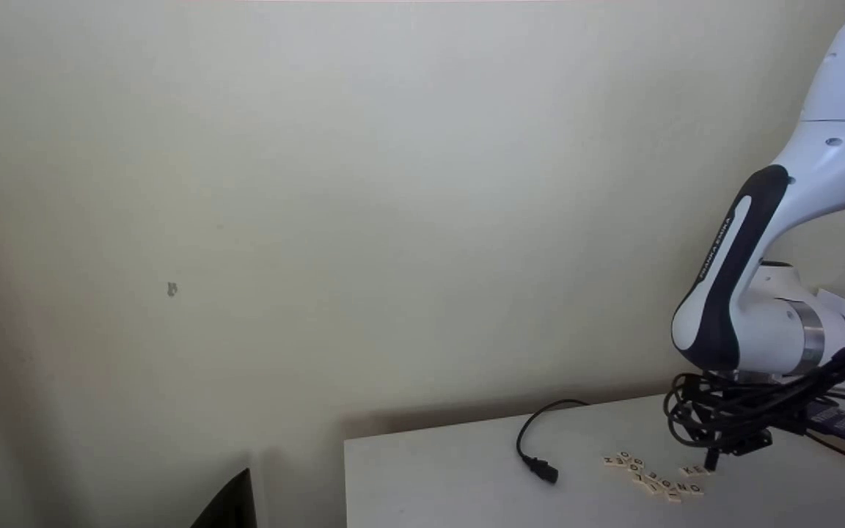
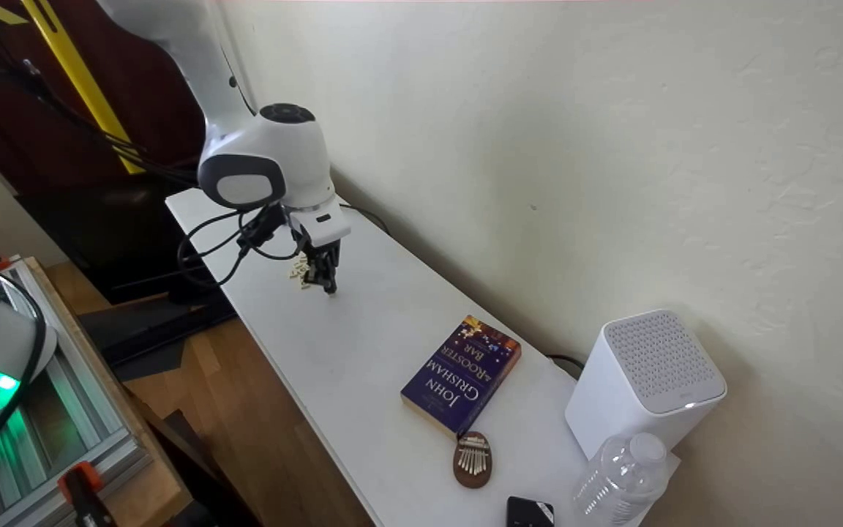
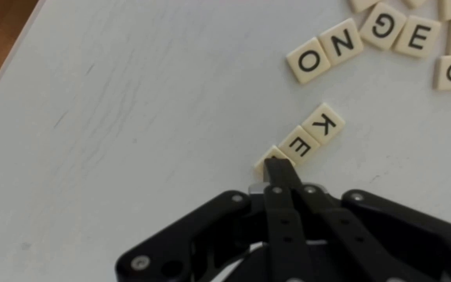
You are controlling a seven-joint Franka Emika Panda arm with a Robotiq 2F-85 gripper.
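Note:
My gripper [image 3: 281,161] is shut, its black fingers together and pointing down at the white table. Its fingertips are over a cream letter tile [image 3: 270,154] and hide most of it; I cannot tell whether they press on it. That tile ends a slanted row with an E tile [image 3: 299,145] and a K tile [image 3: 323,124]. An O tile [image 3: 308,60] and an N tile [image 3: 341,41] lie farther up, with several more tiles at the upper right. In both exterior views the gripper [image 1: 711,462] [image 2: 330,289] is low at the table, beside the tiles [image 2: 298,269].
A dark blue book [image 2: 462,377], a small thumb piano [image 2: 473,460], a black device [image 2: 530,512], a clear bottle [image 2: 623,479] and a white box [image 2: 645,380] stand or lie along the table. A black cable plug [image 1: 542,470] lies near the tiles. A wall [image 1: 393,220] runs behind.

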